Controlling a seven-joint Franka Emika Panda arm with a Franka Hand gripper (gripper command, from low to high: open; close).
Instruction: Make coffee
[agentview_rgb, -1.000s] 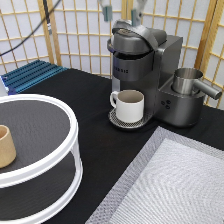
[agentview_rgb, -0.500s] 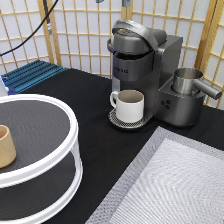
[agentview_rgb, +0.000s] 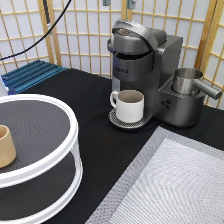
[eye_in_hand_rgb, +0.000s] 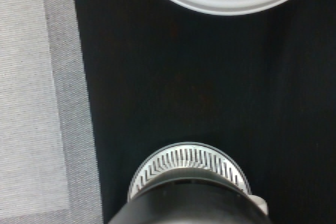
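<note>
The gripper's fingertips are just showing at the top edge of the exterior view, part open, but there is no telling whether it is carrying anything. The coffee pod is not showing in either view.

Nearest the exterior view's bottom, a grey woven mat (agentview_rgb: 175, 185) is lying across the right side of the black counter (agentview_rgb: 95, 145), and a white two-tier round stand (agentview_rgb: 45, 150) is sitting at the left. A tan wooden cup (agentview_rgb: 6, 146) is standing on its dark upper tier at the far left edge.

Farther back, a cream-white mug (agentview_rgb: 129, 105) is resting on the machine's round drip grille (agentview_rgb: 120, 121), handle turned to the left. The grey coffee machine (agentview_rgb: 142, 65) is rising behind it with its lid partly raised, and a steel jug (agentview_rgb: 189, 81) is sitting on its right side.

At the back left a blue ribbed tray (agentview_rgb: 30, 75) is lying before a lattice screen (agentview_rgb: 75, 30).

The wrist view is looking down on the counter, the mat's edge (eye_in_hand_rgb: 37, 100), the drip grille (eye_in_hand_rgb: 187, 160) and the machine's dark top (eye_in_hand_rgb: 187, 197).
</note>
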